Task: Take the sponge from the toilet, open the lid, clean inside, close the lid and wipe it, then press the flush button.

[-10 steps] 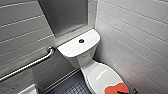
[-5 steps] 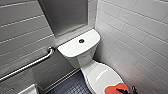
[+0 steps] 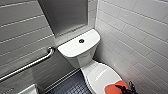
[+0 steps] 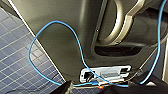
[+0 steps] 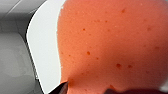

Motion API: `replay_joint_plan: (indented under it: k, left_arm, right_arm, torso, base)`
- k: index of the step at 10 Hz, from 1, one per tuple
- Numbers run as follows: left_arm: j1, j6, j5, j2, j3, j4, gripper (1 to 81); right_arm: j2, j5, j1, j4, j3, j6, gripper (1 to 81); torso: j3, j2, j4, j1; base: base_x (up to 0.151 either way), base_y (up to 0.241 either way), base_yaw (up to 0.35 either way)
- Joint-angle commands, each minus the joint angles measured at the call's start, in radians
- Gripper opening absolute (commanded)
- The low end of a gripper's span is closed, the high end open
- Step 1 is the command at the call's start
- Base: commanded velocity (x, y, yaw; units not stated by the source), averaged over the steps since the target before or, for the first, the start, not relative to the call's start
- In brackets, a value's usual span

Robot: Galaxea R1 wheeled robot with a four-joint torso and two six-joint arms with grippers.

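The white toilet (image 3: pixel 85 58) stands in the corner with its lid (image 3: pixel 100 75) down. On the tank cover sits the dark round flush button (image 3: pixel 81 40). The orange-red sponge (image 3: pixel 115 88) lies flat on the near right part of the lid. My right gripper (image 3: pixel 126 88) hovers at the sponge's right edge, jaws spread wide with nothing clamped between them. In the right wrist view the sponge (image 5: pixel 110 45) looms very close over the white lid (image 5: pixel 43 50), with one dark fingertip (image 5: pixel 60 88) at its rim.
A white tiled wall (image 3: pixel 140 37) runs close along the toilet's right side. A metal grab bar (image 3: pixel 30 65) crosses the left wall. The floor (image 3: pixel 72 86) has dark blue tiles. In the left wrist view a blue cable (image 4: pixel 75 40) loops over the robot's dark body.
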Motion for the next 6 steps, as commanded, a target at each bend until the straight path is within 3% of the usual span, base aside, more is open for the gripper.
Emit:
replay_joint_plan:
  k: [1,3,6]
  left_arm:
    - [0.052,0.003,0.086,-0.008,0.008,-0.004,81.1]
    - [0.055,0.003,0.086,-0.009,0.008,-0.006,81.1]
    - [0.059,0.003,0.084,-0.012,0.008,-0.006,81.1]
  right_arm:
    - [0.025,-0.043,0.08,0.011,-0.076,-0.004,81.1]
    - [0.065,-0.088,0.079,0.017,-0.151,-0.002,81.1]
    - [0.077,-0.094,0.086,0.006,-0.18,-0.004,81.1]
  torso:
    - [0.0,0.0,0.0,0.0]
    - [0.0,0.0,0.0,0.0]
    - [0.0,0.0,0.0,0.0]
  base:
    - [0.0,0.0,0.0]
    - [0.0,0.0,0.0]
    - [0.0,0.0,0.0]
